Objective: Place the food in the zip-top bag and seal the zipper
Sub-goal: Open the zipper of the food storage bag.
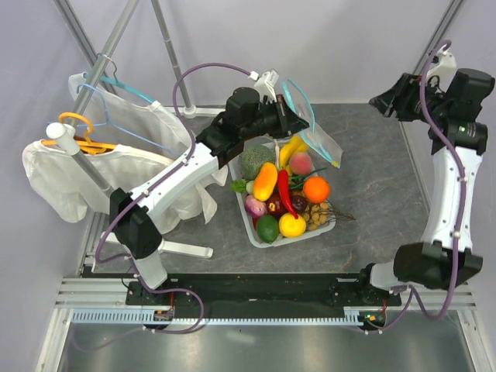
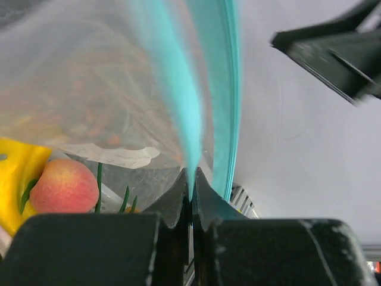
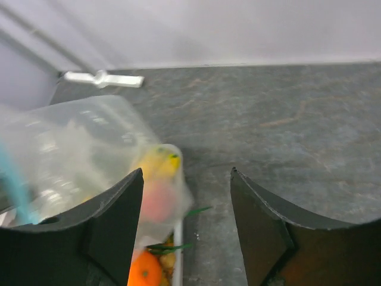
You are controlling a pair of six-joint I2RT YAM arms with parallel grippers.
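Note:
The clear zip-top bag (image 1: 314, 128) hangs in the air over the far end of the white tray (image 1: 246, 218). My left gripper (image 1: 288, 118) is shut on the bag's teal zipper (image 1: 298, 99). In the left wrist view the jaws (image 2: 191, 189) pinch one teal zipper strip (image 2: 178, 89), and the bag's mouth gapes. The food lies in the tray: an orange (image 1: 316, 189), a yellow-orange piece (image 1: 265, 180), a lime (image 1: 267, 229), a banana (image 1: 291, 149) and a peach (image 1: 301, 163). My right gripper (image 1: 385, 101) is open and empty, raised to the right of the bag (image 3: 77, 149), with the orange (image 3: 144, 271) below it.
A white cloth (image 1: 70, 174) with a light-blue wire hanger (image 1: 128, 116) and an orange hanger (image 1: 77, 132) hangs on a metal rack at the left. The rack's white foot (image 1: 182, 249) lies left of the tray. The dark table (image 1: 372, 186) stretches right of the tray.

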